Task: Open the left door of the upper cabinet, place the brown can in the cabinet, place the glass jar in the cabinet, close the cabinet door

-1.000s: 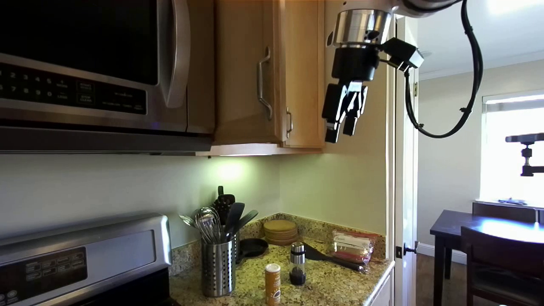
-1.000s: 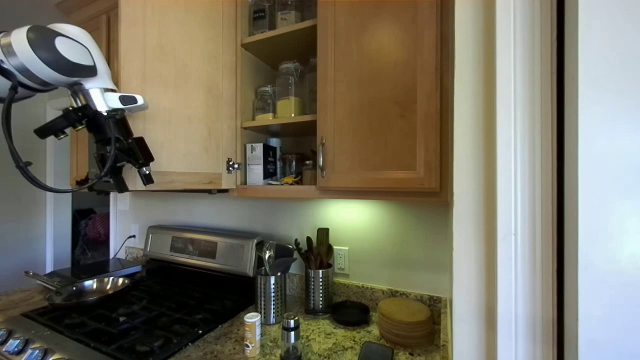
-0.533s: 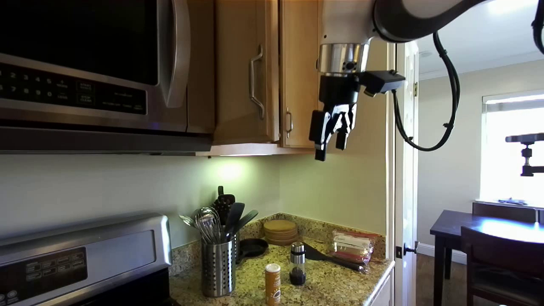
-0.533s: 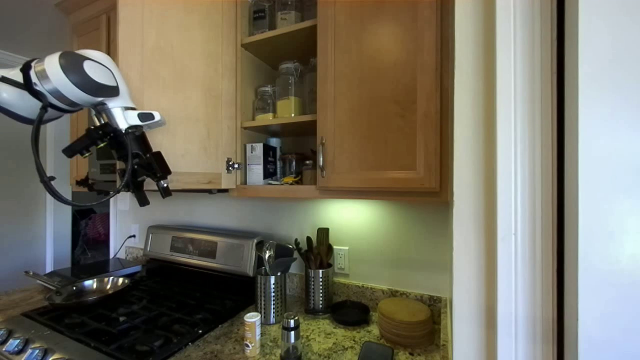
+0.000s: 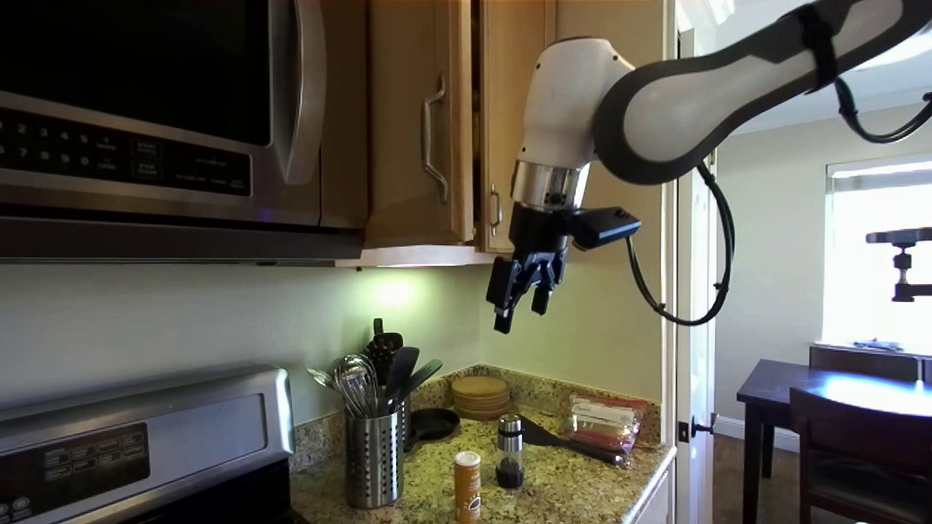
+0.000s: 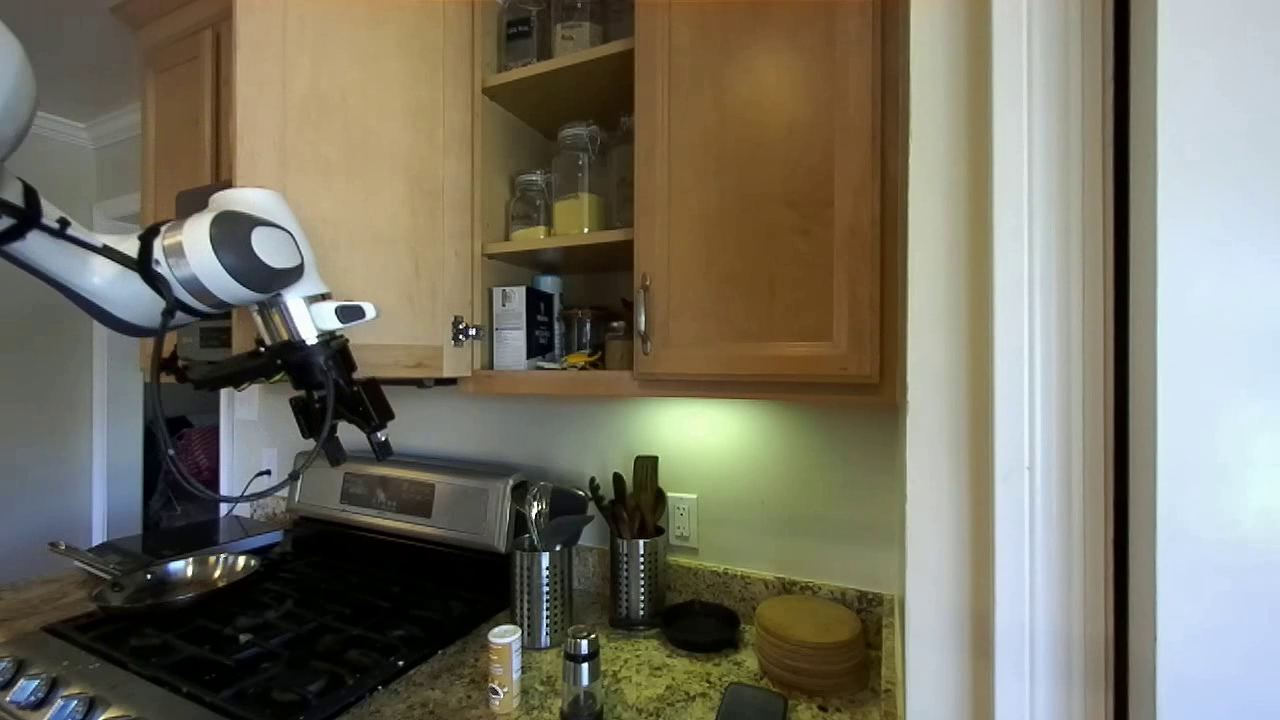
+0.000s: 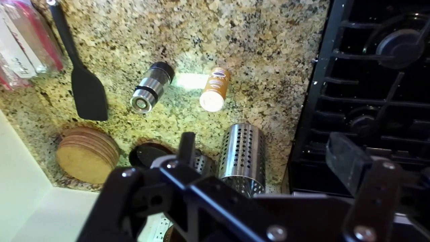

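Wrist view: brown can [image 7: 217,84] and glass jar [image 7: 154,82] stand upright on the tabletop [image 7: 268,43]

The gripper [image 5: 521,313] hangs above the tabletop with its fingers [image 7: 186,149] spread wide apart, its tips lower than the underside of the upper cabinet [image 6: 690,389] and well apart from both brown can and glass jar. In an exterior view it points downward at a slight tilt.

The brown can, white on top, stands near the glass jar, the two apart. The glass jar has a metal top with a dark band and is dark at its base. A silver perforated utensil holder [image 5: 373,469] stands near the brown can, a whisk [image 5: 355,378] rising from it.

In both exterior views the left door of the upper cabinet [image 6: 350,180] is swung out; the matching door [image 6: 760,190] is closed. Inside, a shelf [image 6: 560,255] carries clear storage jars [image 6: 578,190], and below it stands a box [image 6: 512,328].

A black skillet [image 6: 700,625] and a stack of round tan pieces [image 6: 810,650] sit toward the wall. A black spatula [image 7: 89,95] lies flat near a clear bag [image 5: 604,423].
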Robot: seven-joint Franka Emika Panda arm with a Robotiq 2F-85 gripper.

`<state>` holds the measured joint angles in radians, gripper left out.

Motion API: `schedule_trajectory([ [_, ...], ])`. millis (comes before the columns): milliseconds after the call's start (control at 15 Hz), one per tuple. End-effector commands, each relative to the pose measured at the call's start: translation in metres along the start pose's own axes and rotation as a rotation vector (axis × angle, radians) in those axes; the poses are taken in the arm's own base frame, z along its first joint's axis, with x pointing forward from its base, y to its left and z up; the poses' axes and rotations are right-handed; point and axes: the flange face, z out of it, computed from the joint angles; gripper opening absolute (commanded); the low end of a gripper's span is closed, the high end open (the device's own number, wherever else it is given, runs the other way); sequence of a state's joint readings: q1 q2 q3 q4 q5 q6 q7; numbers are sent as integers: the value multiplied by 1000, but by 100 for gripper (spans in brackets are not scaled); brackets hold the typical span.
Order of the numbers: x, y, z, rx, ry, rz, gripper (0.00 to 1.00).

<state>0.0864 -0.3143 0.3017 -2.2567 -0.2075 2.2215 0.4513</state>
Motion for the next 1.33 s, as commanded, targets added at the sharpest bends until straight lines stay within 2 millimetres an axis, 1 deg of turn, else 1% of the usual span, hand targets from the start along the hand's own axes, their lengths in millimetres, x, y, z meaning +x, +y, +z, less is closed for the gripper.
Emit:
schedule_trajectory([
  [0,10,5,52,83,49,-42,100],
  [133,15,7,80,113,44,-53,100],
  [200,18,9,90,106,32,-62,100],
  [267,14,5,75,92,30,-46,100],
  [333,15,7,87,96,20,-51,100],
  [400,16,7,94,99,13,-52,100],
  [467,17,7,97,100,10,-52,100],
  [667,18,6,94,102,16,-52,100],
  [1067,16,10,130,99,-59,-38,100],
  [1267,16,11,153,94,-90,-27,100],
])
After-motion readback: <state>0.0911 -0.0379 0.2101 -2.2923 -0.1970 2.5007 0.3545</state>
